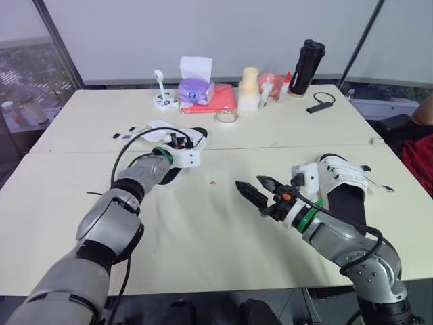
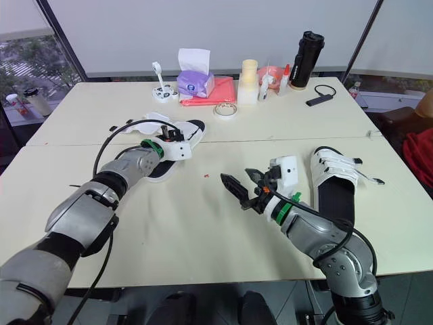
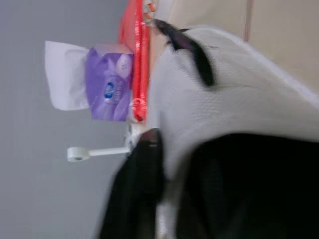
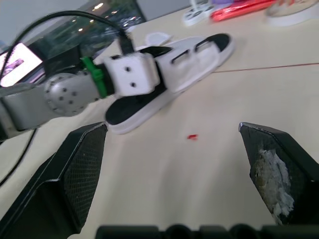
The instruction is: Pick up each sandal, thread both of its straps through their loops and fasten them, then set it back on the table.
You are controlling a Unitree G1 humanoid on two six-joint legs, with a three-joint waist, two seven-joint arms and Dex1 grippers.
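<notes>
Bench [image 1: 223, 230]: pale, with a tissue pack [image 1: 195, 89] and a black bottle [image 1: 306, 66] along its far edge.

Left sandal [image 4: 192, 59] lay flat, far left of centre, its white straps [image 1: 157, 127] splayed and one loose end pointing left. Right sandal [image 2: 335, 193] lay flat at near right, strap tabs [image 1: 365, 168] sticking out to the right.

Left hand [image 1: 177, 140] was down at the left sandal's upper, touching or just over it. I could not tell whether it had a grip. Right hand [image 1: 248, 181] hovered over bare bench at centre, spread wide, holding nothing.

I judged the step to be picking up the left sandal. To do it well:
- Take the sole edge, not a strap, so both straps hang free.
- Lift level.
- Bring the right hand across to pinch the loose end near its tip.
</notes>
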